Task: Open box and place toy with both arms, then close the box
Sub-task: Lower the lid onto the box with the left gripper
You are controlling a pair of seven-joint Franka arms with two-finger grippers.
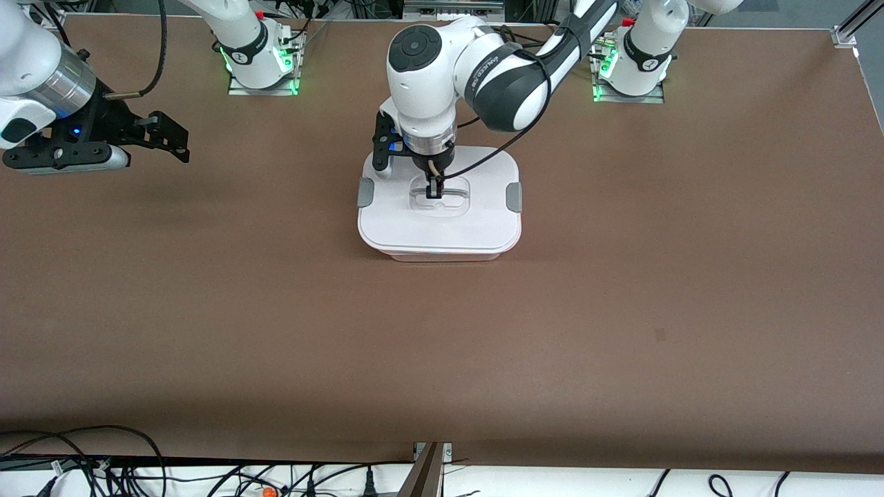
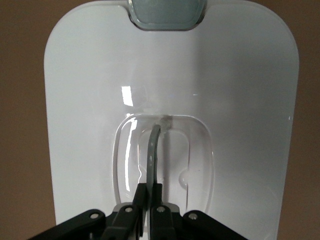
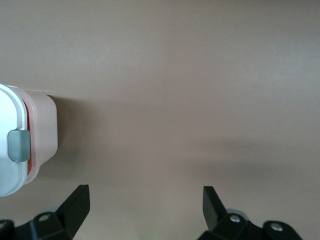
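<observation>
1. Pinching the grey handle (image 2: 152, 150) in the recess of the white lid (image 1: 442, 221), with the left gripper (image 1: 434, 191) lowered over the middle of the box (image 1: 442, 254) and its jaws pressed together on that thin upright strip.
2. Seen only from the left wrist view: the handle blade rising straight between the two fingers (image 2: 137, 197), and one grey clip (image 2: 166, 14) at the lid's edge, well ahead of the jaws.
3. Seen only from the front view: both grey clips, one at each end of the lid, and the pale pink tub showing just below the lid's rim.
4. Held above the brown table (image 1: 621, 310) toward the right arm's end: the right gripper (image 1: 169, 138), jaws spread wide, nothing between them.
5. Caught in the right wrist view alone: the tub's pink wall with one clip, off to one side of the spread fingers (image 3: 75, 202), well apart from them.
6. No sight of the toy in any view; lid held just over the box, not yet closed.
</observation>
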